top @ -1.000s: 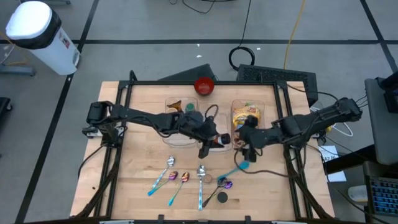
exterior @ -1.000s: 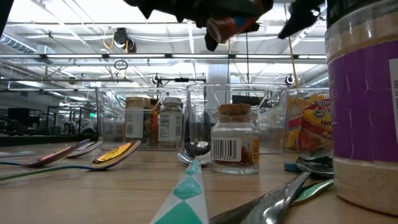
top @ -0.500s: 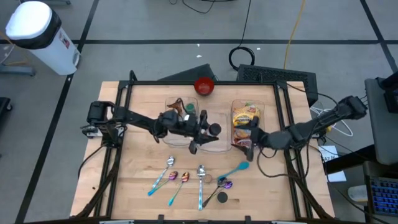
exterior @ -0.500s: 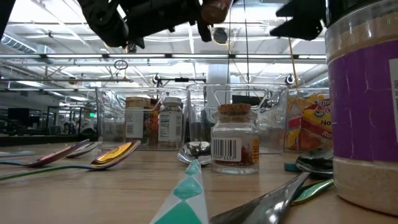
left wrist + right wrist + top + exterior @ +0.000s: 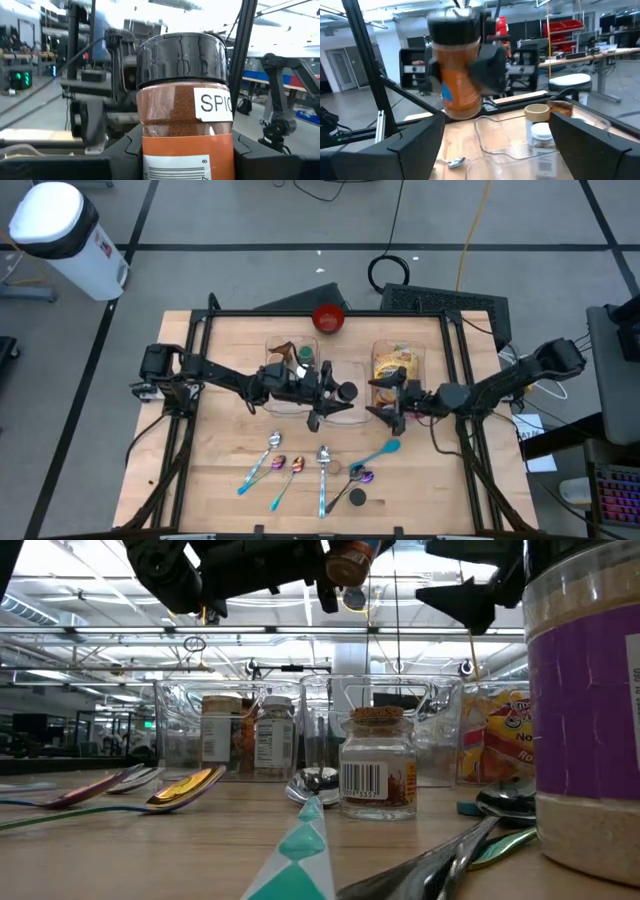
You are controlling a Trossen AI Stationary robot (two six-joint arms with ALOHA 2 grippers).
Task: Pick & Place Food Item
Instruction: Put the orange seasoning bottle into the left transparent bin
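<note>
Spice jar (image 5: pixel 184 105): we find it at centre frame in the high view, clamped in the left gripper (image 5: pixel 335 391) above the middle bin (image 5: pixel 345 416). It has a black lid, red-brown powder inside, an orange band and a white label reading "SPIC".

Left bin (image 5: pixel 272 350), upper centre: we count several jars in it.

Right bin (image 5: pixel 378 348): it holds a yellow packet (image 5: pixel 393 364).

Right gripper (image 5: pixel 392 406): it sits right of centre beside the jar, fingers wide apart and holding nothing.

Table (image 5: pixel 230 340): we note a red bowl (image 5: pixel 329 318) at upper centre, spoons (image 5: pixel 272 461) at lower centre, and a corked jar (image 5: pixel 378 762) in the low view.
</note>
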